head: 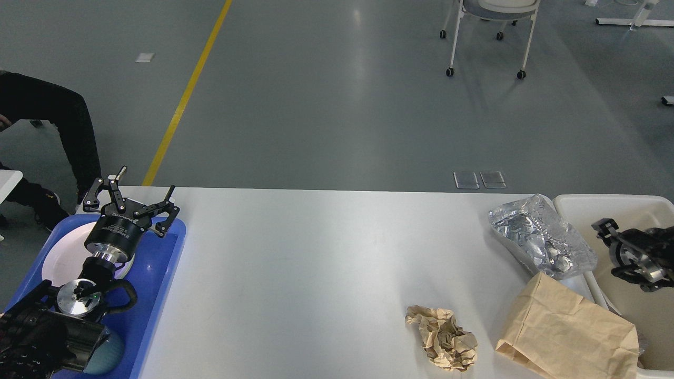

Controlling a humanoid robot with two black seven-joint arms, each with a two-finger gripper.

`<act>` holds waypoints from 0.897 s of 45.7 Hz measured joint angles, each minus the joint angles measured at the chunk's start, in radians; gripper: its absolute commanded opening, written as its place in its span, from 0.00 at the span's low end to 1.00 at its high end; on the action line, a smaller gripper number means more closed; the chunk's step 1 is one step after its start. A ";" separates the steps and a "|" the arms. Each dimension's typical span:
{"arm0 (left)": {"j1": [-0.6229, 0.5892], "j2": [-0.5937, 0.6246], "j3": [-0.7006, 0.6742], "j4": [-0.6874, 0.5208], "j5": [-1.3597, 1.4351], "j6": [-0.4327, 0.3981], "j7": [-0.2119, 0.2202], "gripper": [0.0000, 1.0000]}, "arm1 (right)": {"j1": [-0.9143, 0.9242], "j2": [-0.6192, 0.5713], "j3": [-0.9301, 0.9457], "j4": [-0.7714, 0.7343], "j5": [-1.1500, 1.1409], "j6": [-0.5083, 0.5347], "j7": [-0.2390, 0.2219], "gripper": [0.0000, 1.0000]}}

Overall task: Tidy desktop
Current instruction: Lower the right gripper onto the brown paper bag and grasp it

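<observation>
While your left gripper (130,197) hangs spread above blue tray (158,273), right gripper (605,227) over bin (579,202): finger spacing unreadable; desktop (316,263) between.

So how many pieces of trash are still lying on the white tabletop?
3: a crumpled brown paper ball near the front edge, a flat brown paper bag to its right against the bin, and a silver foil bag behind that. The paper bag may hide more.

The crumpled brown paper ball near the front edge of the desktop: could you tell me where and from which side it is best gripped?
Probably from straight above, closing across the narrower middle of the crumpled paper ball. It lies loose on the desktop, apart from the paper bag, and its raised folds should give the fingers purchase.
</observation>
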 measured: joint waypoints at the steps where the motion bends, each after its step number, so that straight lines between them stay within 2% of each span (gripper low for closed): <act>1: 0.000 0.000 0.000 0.000 0.000 0.000 0.000 0.96 | 0.039 0.001 -0.027 0.024 0.000 0.005 0.001 1.00; 12: 0.000 0.000 0.000 0.000 0.000 0.000 0.000 0.96 | 0.450 0.065 -0.290 0.345 -0.008 0.053 0.003 1.00; 18: 0.000 0.000 0.000 0.000 0.000 0.000 0.000 0.96 | 0.688 0.071 -0.326 0.617 -0.037 0.185 0.004 1.00; 24: 0.000 0.000 0.000 0.000 0.000 0.000 0.000 0.96 | 0.872 0.066 -0.329 0.814 -0.073 0.311 0.004 1.00; 32: 0.000 0.000 0.000 0.000 0.000 0.000 0.000 0.96 | 1.075 0.041 -0.334 0.978 -0.087 0.434 0.003 1.00; 41: 0.000 0.000 0.001 0.000 0.000 0.000 0.000 0.96 | 1.261 0.009 -0.320 1.020 -0.087 0.706 0.003 1.00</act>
